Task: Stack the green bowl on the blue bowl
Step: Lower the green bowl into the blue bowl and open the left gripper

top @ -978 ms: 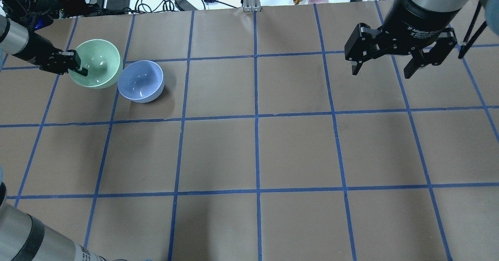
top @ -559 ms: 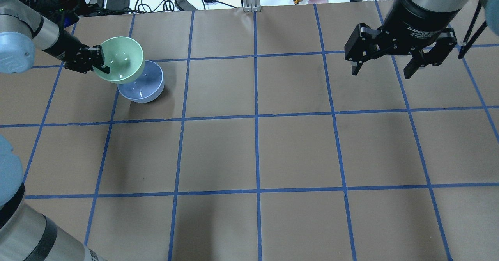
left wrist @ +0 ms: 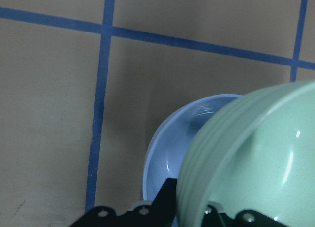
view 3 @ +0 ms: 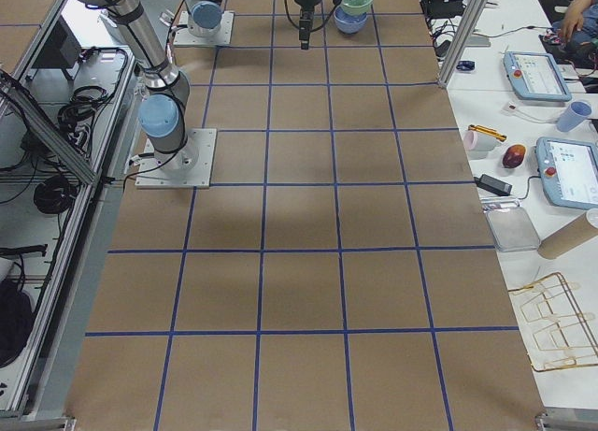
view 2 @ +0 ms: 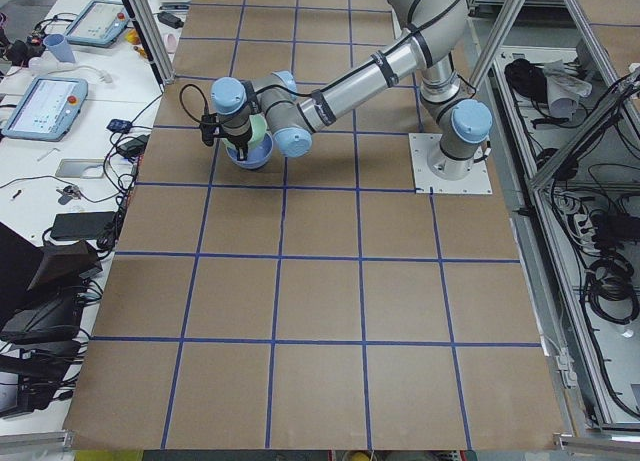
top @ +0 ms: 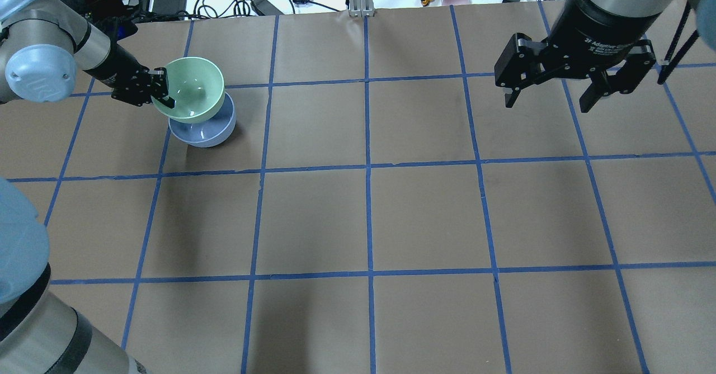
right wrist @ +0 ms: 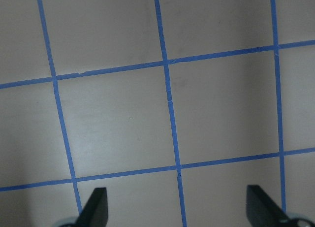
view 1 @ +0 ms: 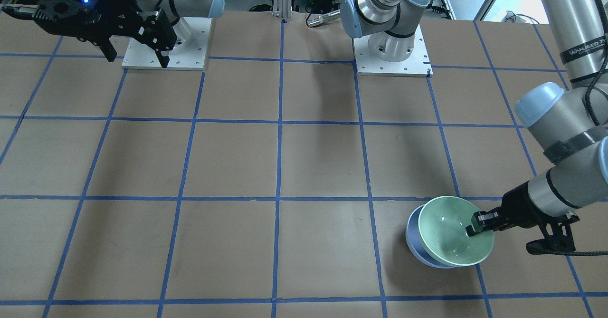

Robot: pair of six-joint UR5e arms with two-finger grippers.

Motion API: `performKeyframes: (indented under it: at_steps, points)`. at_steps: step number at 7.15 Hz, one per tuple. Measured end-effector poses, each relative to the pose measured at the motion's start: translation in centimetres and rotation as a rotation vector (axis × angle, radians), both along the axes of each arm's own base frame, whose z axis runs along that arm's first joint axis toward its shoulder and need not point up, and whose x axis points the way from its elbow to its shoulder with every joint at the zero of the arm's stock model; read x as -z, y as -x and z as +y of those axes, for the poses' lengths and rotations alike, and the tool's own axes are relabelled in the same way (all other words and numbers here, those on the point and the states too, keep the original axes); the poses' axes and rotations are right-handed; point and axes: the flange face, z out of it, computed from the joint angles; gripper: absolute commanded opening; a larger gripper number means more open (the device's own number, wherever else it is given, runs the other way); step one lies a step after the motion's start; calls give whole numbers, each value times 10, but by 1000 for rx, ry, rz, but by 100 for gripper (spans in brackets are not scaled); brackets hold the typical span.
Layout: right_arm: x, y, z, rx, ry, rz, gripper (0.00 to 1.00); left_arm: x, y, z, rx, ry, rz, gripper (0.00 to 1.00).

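Left gripper (view 1: 479, 226), front-facing view: clamped across the rim of the green bowl (view 1: 451, 232). Bowl tilted, held over the blue bowl (view 1: 414, 244), offset, not nested; contact, cannot tell. Right gripper (view 1: 137, 57) spread wide, empty, well apart, by its base.

Overhead: green covers most of blue. Blue sits on the table (top: 425, 212).

Left wrist: blue's hollow shows beneath green's ribbed outer wall.

Right wrist: wide gap, only table below.

Handling, my guess: rigid, light, glossy, probably chippable. A slick rim pinch may pivot, so grip the wall at the rim and lower it level.
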Motion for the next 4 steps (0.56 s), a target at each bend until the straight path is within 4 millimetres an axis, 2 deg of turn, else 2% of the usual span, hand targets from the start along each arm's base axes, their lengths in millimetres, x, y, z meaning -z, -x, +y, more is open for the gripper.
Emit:
performKeyframes:
  at_steps: [2,3,4]
  points:
    - [0,0,0,0,0,0,100,3,-2,3,7,-17,-28,0]
    - [0,0,0,0,1,0,100,4,-2,4,8,-19,-29,99]
    - [0,0,0,0,1,0,100,4,-2,4,6,-23,-27,100]
